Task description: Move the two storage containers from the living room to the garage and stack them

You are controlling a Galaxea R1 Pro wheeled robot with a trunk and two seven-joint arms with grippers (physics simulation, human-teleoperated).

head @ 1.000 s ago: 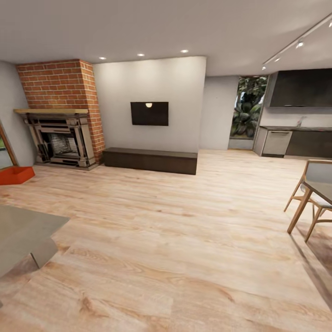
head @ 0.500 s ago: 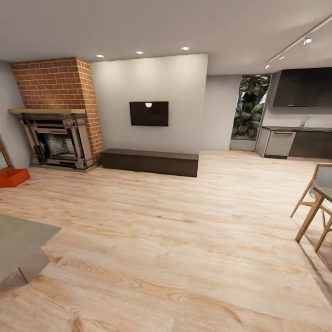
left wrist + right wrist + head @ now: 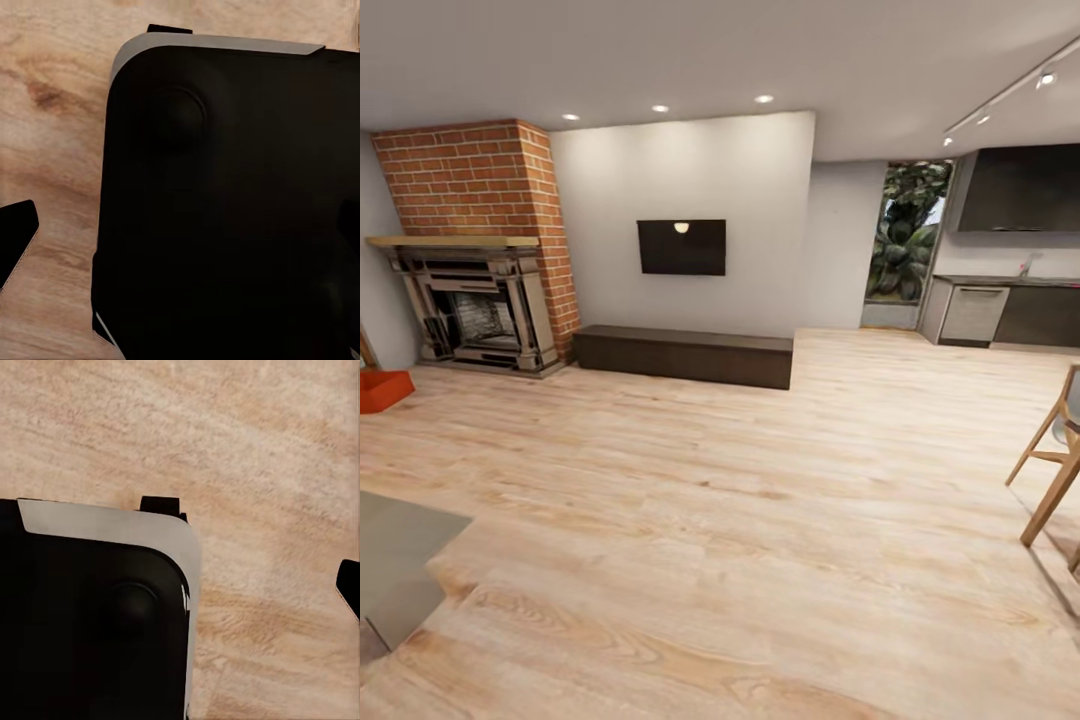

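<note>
Head view of the living room, with light wood-plank floor across the near and middle ground. At the far left edge, one orange-red storage container rests on the planks, cut off by the frame, just in front of and left of the fireplace, which is set in a red brick chimney. A dark low bench runs along the pale far wall beneath a wall-mounted black screen. Far right: a window with foliage, then dark kitchen cabinets under a dark upper panel. Legs of a wooden chair enter at the right edge; the corner of a grey table enters at near left. Left wrist view: a dark rounded part of the robot over wood floor, with one black fingertip at the edge; the pincer's opening cannot be told. Right wrist view: the same kind of dark body with a pale rim above the planks, one dark fingertip at the edge; the opening likewise cannot be told.
</note>
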